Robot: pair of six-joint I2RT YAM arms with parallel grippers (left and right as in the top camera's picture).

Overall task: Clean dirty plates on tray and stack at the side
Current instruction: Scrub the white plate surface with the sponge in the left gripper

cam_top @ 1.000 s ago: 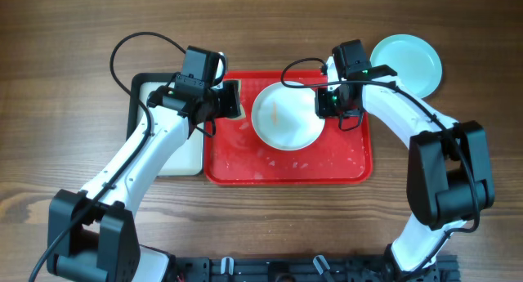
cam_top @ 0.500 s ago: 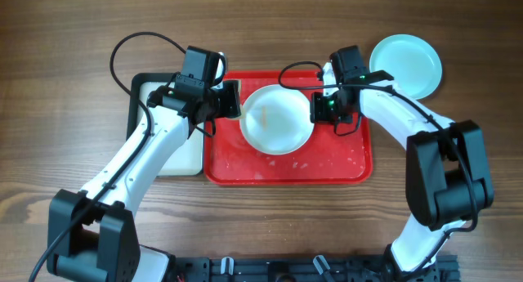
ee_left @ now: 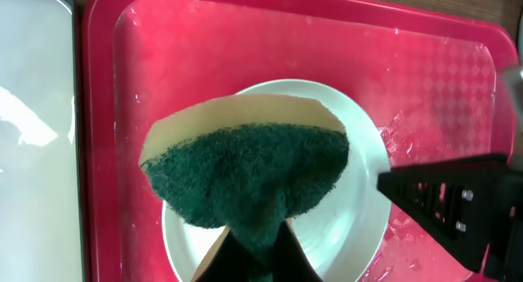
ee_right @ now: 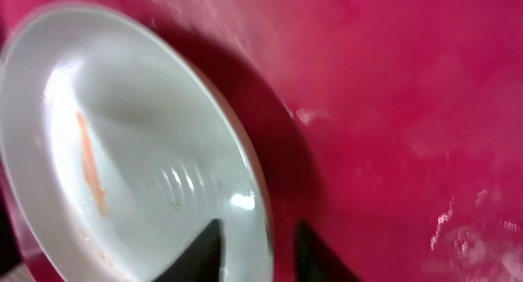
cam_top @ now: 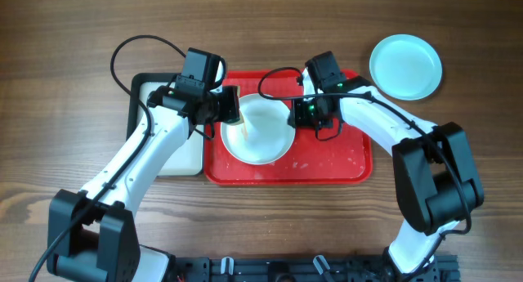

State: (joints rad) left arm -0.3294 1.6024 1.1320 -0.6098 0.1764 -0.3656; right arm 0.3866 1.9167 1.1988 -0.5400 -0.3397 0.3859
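A white plate (cam_top: pixel 260 135) with an orange streak (ee_right: pixel 90 163) lies on the red tray (cam_top: pixel 343 163), left of its middle. My right gripper (cam_top: pixel 299 114) is partly open over the plate's right rim, one finger on each side of the rim (ee_right: pixel 257 248). My left gripper (cam_top: pixel 230 110) is shut on a green and yellow sponge (ee_left: pixel 249 172), which hangs over the plate's (ee_left: pixel 355 180) left part. One aqua plate (cam_top: pixel 406 66) sits on the table to the right of the tray. No other plate shows.
A cream tray with a black rim (cam_top: pixel 167 147) stands against the red tray's left edge, under my left arm. Wet streaks and specks lie on the red tray (ee_left: pixel 441 78) to the right of the plate. Bare wooden table surrounds both trays.
My right gripper has pulled the white plate left across the tray, towards the sponge. The sponge now overlaps the plate's left part. The left arm has hardly moved.
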